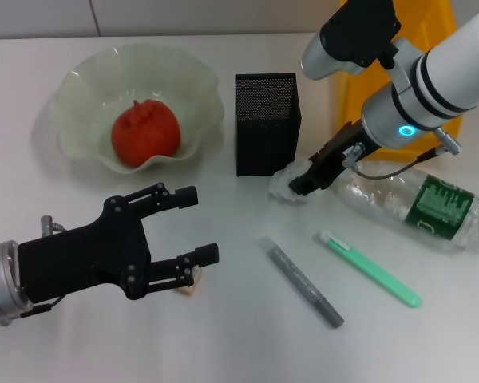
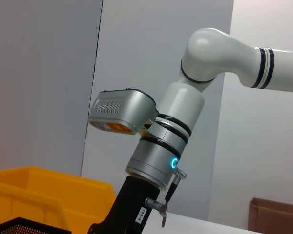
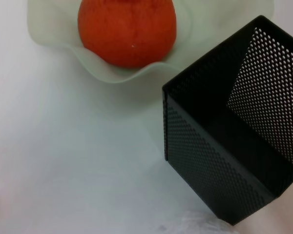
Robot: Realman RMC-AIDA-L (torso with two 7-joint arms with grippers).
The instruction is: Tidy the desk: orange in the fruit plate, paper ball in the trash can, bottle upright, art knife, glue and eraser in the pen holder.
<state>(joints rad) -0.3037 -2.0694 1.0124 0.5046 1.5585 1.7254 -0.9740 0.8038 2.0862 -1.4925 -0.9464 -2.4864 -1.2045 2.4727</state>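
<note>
Only one job looks done: the orange [image 1: 145, 133] sits in the fruit plate [image 1: 80, 88] at the far left. The right gripper [image 1: 301, 182] is down on the paper ball [image 1: 290, 180] just right of the pen holder [image 1: 267, 121], though whether its jaws have closed on it cannot be told; the trash can [image 1: 431, 24] waits far right. The bottle [image 1: 419, 203] lies flat at the right. The grey glue [image 1: 305, 285], the green art knife [image 1: 370, 268] and the eraser [image 1: 188, 289] remain on the desk [image 1: 239, 343]. The left gripper [image 1: 190, 226] hovers wide open and empty above the eraser, near left

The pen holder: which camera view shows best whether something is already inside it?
The right wrist view: it looks down into the open pen holder, and no items are visible inside. The head view shows the pen holder whole, standing beside the fruit plate, but mostly from outside. The left wrist view catches only a mesh corner of the pen holder.
</note>
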